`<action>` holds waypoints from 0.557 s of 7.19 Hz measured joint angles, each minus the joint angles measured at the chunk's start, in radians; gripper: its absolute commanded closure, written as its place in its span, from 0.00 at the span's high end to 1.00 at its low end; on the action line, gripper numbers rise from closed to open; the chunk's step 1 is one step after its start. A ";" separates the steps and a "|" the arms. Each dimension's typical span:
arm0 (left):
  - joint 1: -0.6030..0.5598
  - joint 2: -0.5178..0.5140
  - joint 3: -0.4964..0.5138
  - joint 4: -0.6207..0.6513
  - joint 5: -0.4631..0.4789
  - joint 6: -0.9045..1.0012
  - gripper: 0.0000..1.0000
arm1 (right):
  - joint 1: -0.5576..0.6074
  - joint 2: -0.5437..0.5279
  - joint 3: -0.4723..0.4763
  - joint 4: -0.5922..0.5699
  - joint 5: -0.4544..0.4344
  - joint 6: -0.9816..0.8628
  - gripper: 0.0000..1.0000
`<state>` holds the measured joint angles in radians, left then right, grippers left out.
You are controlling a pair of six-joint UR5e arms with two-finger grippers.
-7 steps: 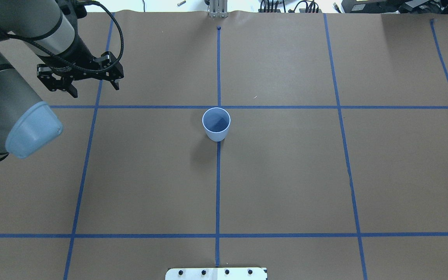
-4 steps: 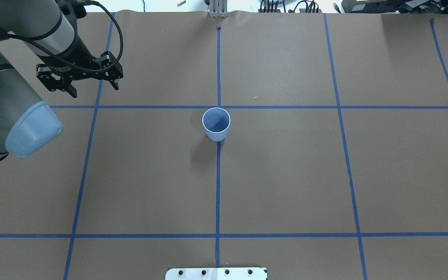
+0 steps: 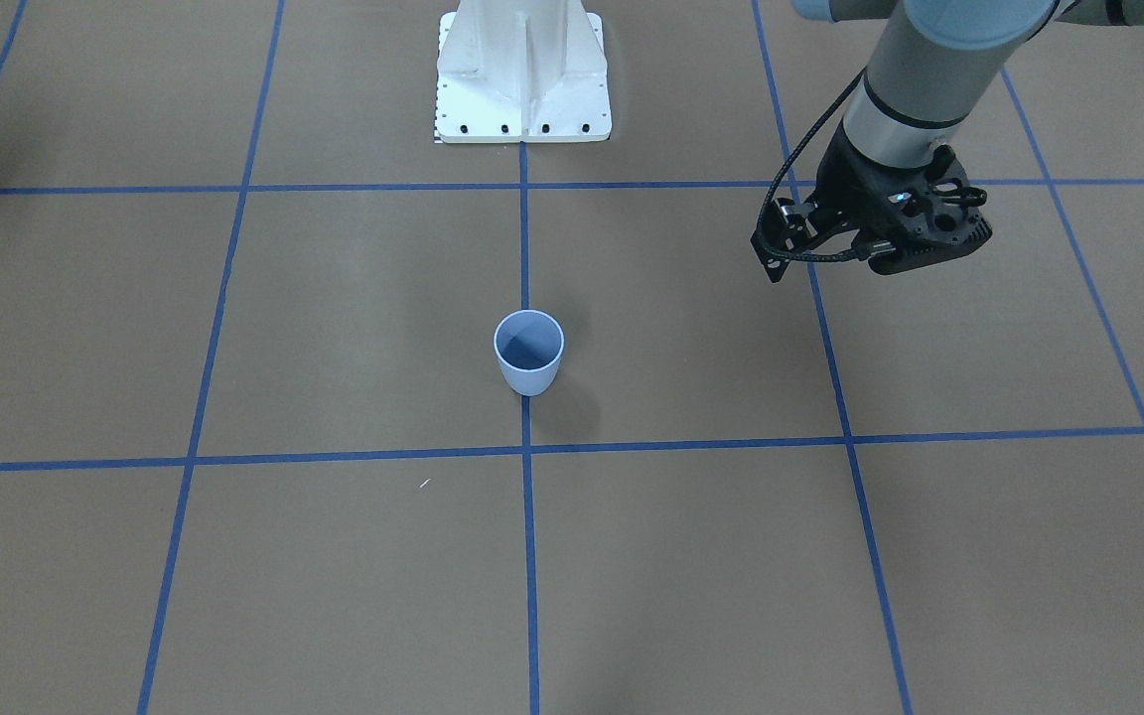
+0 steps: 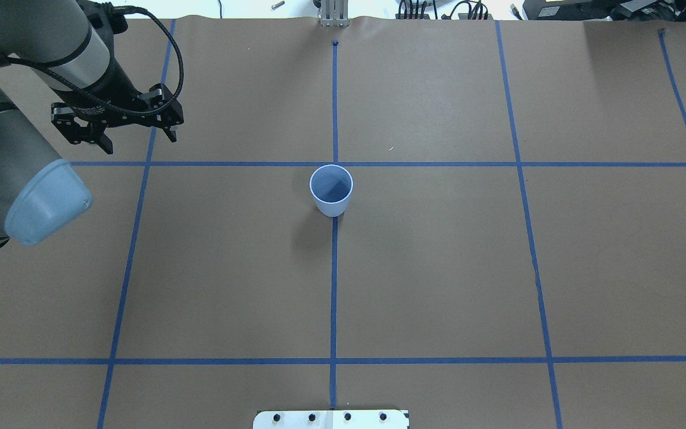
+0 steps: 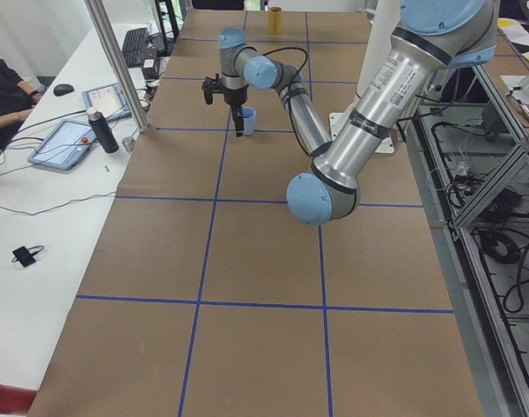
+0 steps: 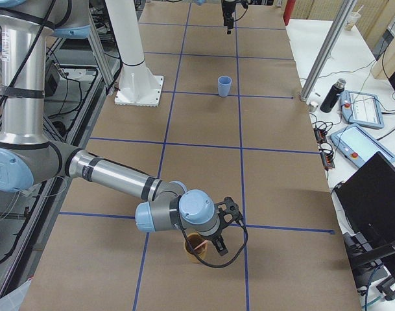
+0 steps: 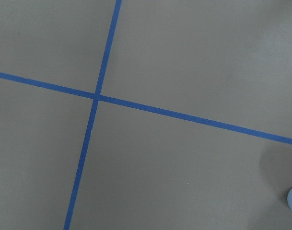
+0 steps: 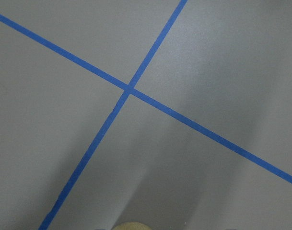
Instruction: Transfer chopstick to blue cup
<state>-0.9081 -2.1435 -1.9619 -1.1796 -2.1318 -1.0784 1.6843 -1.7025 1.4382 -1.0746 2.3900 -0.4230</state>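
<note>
The blue cup [image 4: 331, 190] stands upright on the brown table [image 4: 438, 268]. It sits on the middle one of the blue tape lines [image 4: 333, 286], just at 6 o'clock of a crossing of the lines. Its mouth is open upward and only the darker blue inside shows. The chopstick is too small to make out in any view.

In the overhead view the left gripper [image 4: 140, 142] hangs above the table at about 10 o'clock from the cup, well apart from it. Its jaws stand wide apart and hold nothing. The white base plate [image 4: 331, 419] of the robot lies at 6 o'clock from the cup, at the table's edge.

In the exterior right view the right gripper [image 6: 216, 243] is far from the blue cup, at about 6 o'clock. It is just beside a tan cup [image 6: 194, 249], at its 2 o'clock. Its jaws still stand wide apart.
</note>
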 measured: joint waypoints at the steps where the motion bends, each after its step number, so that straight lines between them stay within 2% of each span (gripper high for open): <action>1: 0.000 0.002 0.000 0.000 0.000 0.000 0.99 | 0.000 -0.002 -0.001 0.007 0.001 -0.001 0.62; 4: 0.000 0.013 -0.003 0.000 0.001 0.000 0.99 | -0.006 -0.001 -0.002 0.016 -0.002 -0.004 0.57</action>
<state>-0.9081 -2.1304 -1.9648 -1.1796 -2.1309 -1.0784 1.6787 -1.7034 1.4363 -1.0588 2.3881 -0.4273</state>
